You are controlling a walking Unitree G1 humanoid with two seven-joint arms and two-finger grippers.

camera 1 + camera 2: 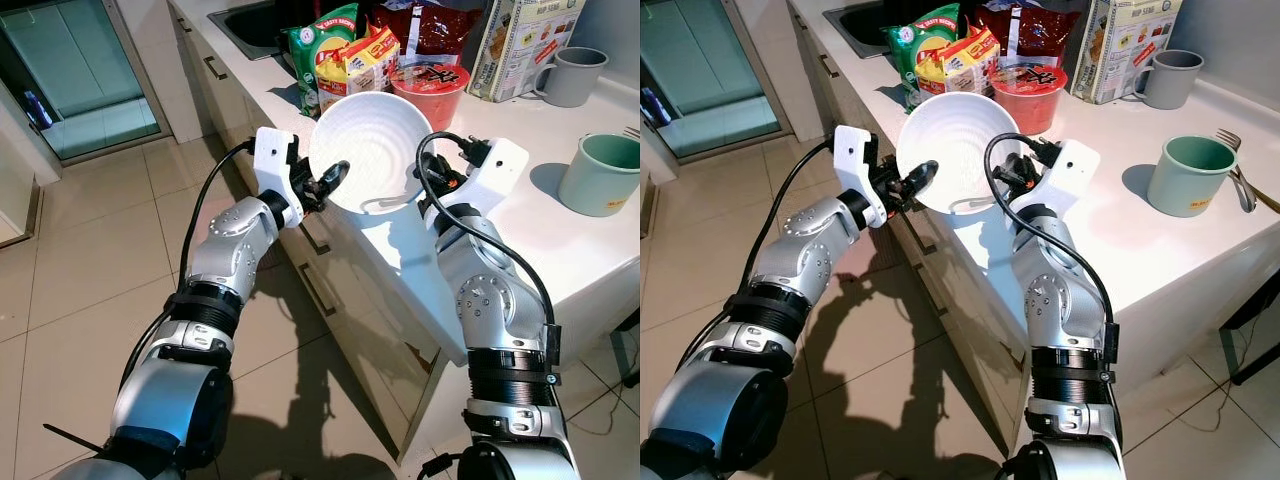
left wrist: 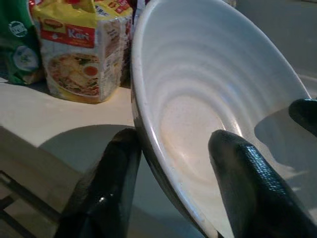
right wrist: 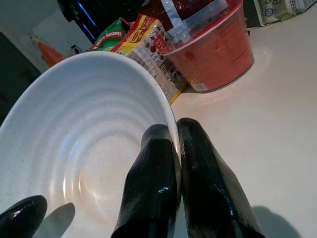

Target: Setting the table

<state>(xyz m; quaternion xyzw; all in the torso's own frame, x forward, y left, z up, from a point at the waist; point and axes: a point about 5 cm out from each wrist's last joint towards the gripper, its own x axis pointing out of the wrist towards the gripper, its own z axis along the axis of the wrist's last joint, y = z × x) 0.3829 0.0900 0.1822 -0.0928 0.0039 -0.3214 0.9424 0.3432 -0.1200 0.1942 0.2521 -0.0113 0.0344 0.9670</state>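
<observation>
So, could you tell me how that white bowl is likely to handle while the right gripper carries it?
The white bowl looks rigid and glazed, so probably slippery and breakable. Held tilted by a thin rim pinch, right gripper only, it may swivel.

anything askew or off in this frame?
The white bowl is tipped steeply, its opening facing the camera, held off the counter edge. Only the right tool pinches its rim; the left tool's fingers are open around the opposite side. Nothing spilled or damaged.
</observation>
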